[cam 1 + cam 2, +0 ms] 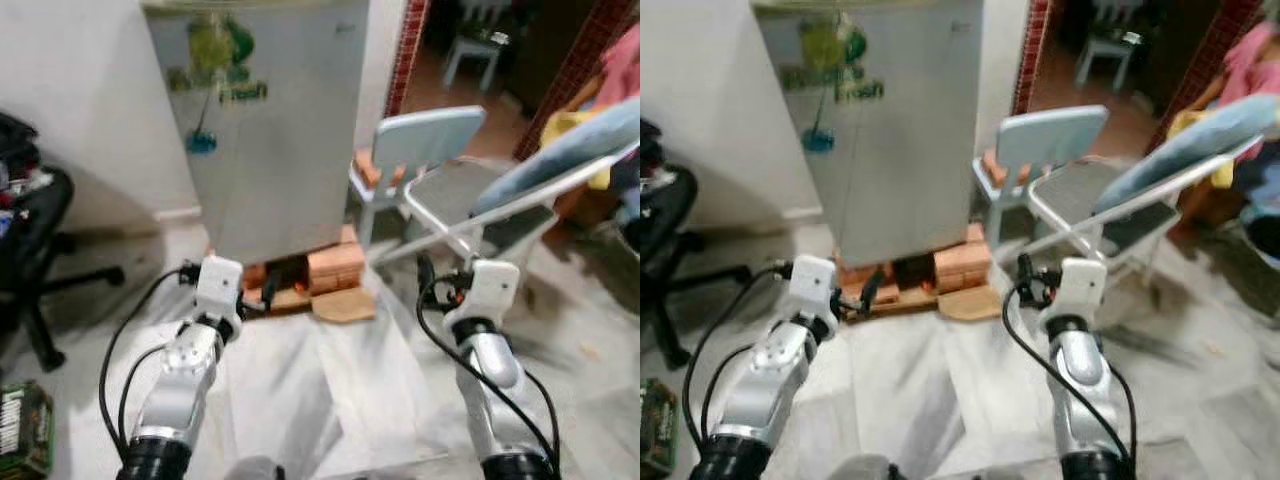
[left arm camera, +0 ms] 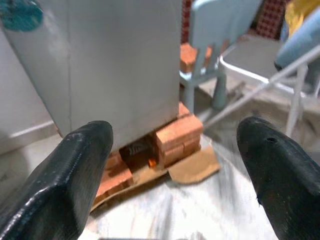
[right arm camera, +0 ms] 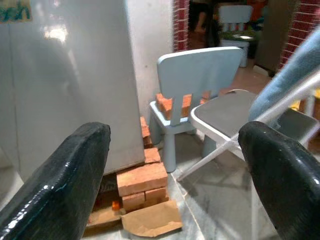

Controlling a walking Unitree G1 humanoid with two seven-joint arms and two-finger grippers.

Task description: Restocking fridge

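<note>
Fridge shut, raised on bricks, left pincer and right pincer spread, empty

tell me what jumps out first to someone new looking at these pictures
A tall grey metal fridge with its door shut stands straight ahead against the white wall, propped on stacked orange bricks with a scrap of brown cardboard on the floor before it. To its right sit a small pale blue plastic chair carrying more bricks, and a grey folding chair. The left gripper and right gripper both hang in front, jaws wide apart and holding nothing.
</note>
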